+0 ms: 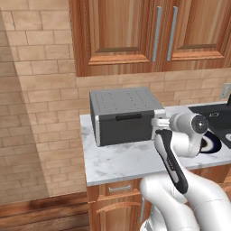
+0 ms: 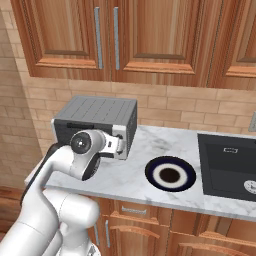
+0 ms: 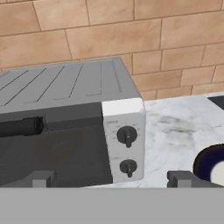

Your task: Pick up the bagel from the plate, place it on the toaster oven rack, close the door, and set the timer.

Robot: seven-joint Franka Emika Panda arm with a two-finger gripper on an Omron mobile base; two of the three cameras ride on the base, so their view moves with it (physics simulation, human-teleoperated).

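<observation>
Just ahead of open claw, closed door, plate right

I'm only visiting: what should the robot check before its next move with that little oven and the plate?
1. Hand open and empty: ok.
2. Door open for loading: not ok, it is shut.
3. Rack ready inside: cannot tell, hidden behind the door.
4. Bagel sitting on the plate: cannot tell, just a dark centre shows.
5. Knobs in sight beside the door: ok.
</observation>
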